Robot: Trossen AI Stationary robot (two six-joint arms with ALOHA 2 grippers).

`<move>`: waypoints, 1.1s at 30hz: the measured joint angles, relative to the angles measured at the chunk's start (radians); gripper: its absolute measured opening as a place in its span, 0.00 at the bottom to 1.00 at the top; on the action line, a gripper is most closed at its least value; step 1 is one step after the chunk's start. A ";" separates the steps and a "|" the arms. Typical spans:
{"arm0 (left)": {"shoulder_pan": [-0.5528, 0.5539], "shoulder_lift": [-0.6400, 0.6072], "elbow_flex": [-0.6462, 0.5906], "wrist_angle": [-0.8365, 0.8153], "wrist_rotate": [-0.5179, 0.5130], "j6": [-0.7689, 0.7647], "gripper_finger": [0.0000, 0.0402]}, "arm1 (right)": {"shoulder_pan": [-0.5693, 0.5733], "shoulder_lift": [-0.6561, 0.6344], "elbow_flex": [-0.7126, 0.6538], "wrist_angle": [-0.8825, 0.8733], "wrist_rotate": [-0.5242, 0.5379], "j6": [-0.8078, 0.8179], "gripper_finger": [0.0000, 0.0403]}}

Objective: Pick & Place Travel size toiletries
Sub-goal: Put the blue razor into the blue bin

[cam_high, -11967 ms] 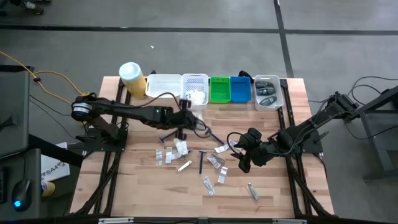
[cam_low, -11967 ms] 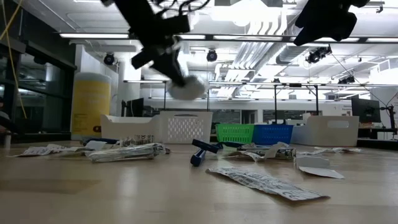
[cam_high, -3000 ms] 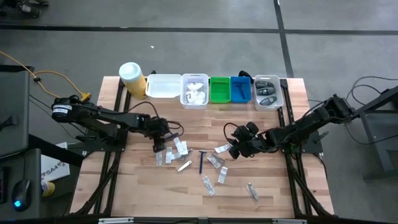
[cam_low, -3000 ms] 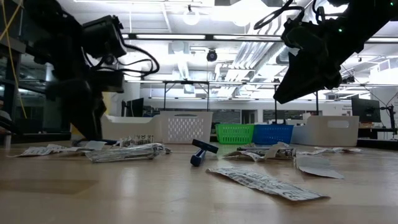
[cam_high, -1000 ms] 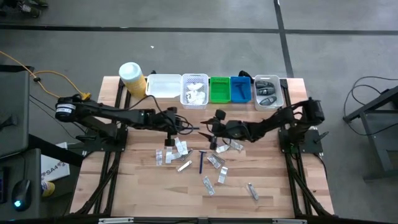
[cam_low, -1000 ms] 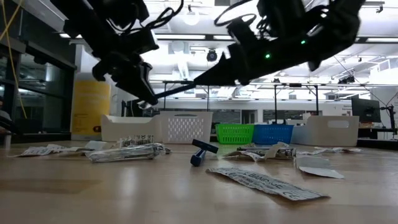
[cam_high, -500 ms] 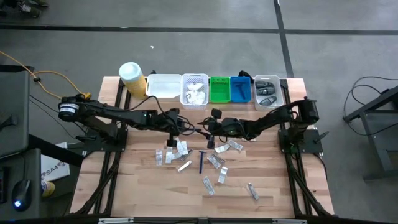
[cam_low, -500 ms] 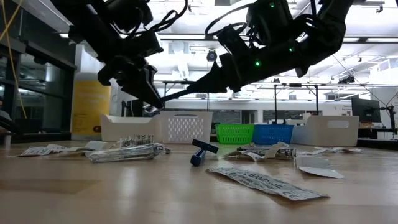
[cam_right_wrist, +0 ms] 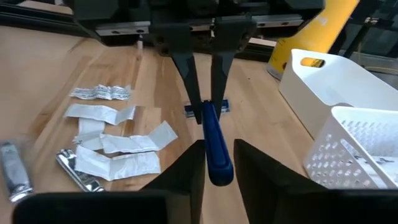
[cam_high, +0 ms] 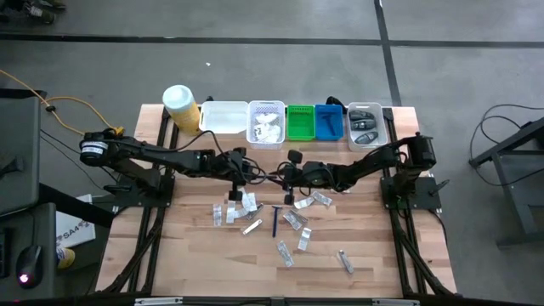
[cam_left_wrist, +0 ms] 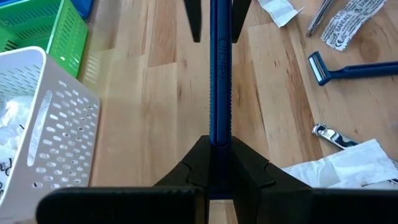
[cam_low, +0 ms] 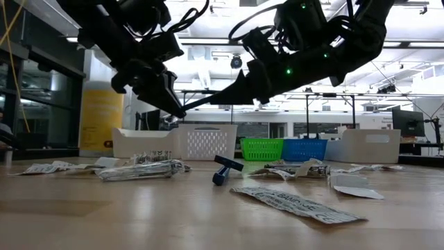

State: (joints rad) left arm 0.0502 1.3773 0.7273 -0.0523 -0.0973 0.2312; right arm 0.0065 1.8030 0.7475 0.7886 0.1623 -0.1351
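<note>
A thin dark-blue stick [cam_high: 265, 176] hangs level in the air over the table's middle, between my two grippers. My left gripper [cam_high: 246, 174] is shut on one end, my right gripper [cam_high: 285, 176] still open around the other; in the low view the stick [cam_low: 201, 103] bridges them well above the wood. A second blue stick with a razor head [cam_high: 275, 219] lies flat on the table. Clear and white sachets [cam_high: 293, 219] lie scattered around it, toward the near edge. My left gripper pinches the stick's shaft [cam_left_wrist: 220, 134] between its two fingers, which slant down from the table's left. The stick is lifted clear and runs straight on to the other gripper. My right gripper has the stick's thicker handle end [cam_right_wrist: 216, 163] between its two open fingers, level from the table's right and along the stick. The far end, with its cross-piece [cam_right_wrist: 207, 107], sits at the left gripper's fingers. The stick is clear of the table.
Along the far edge stand a yellow canister [cam_high: 180, 106], a white tray [cam_high: 223, 117], a white perforated basket [cam_high: 266, 123] with white items, a green bin [cam_high: 300, 121], a blue bin [cam_high: 328, 121] and a clear bin [cam_high: 366, 125]. A metal nail clipper [cam_left_wrist: 329, 137] lies near the sachets.
The two grippers have drawn together above the table: the left one held the stick, and the right one came toward the left until the stick's free end lay between its fingers. Over the last half second the left one has kept still and the right one has barely moved, its fingers closing.
</note>
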 joint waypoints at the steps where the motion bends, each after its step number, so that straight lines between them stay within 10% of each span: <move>1: 0.000 0.000 0.000 -0.001 0.003 0.000 0.07 | 0.000 0.000 0.000 0.001 -0.006 0.004 0.17; 23: 0.000 0.000 0.000 -0.007 0.005 -0.006 0.08 | -0.001 0.000 0.000 0.017 -0.067 0.060 0.06; 33: 0.000 0.000 0.000 -0.010 0.001 -0.004 0.33 | 0.000 0.000 0.000 -0.006 -0.045 0.113 0.06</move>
State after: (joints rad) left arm 0.0498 1.3770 0.7273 -0.0620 -0.0963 0.2270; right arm 0.0063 1.8025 0.7471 0.7824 0.1172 -0.0225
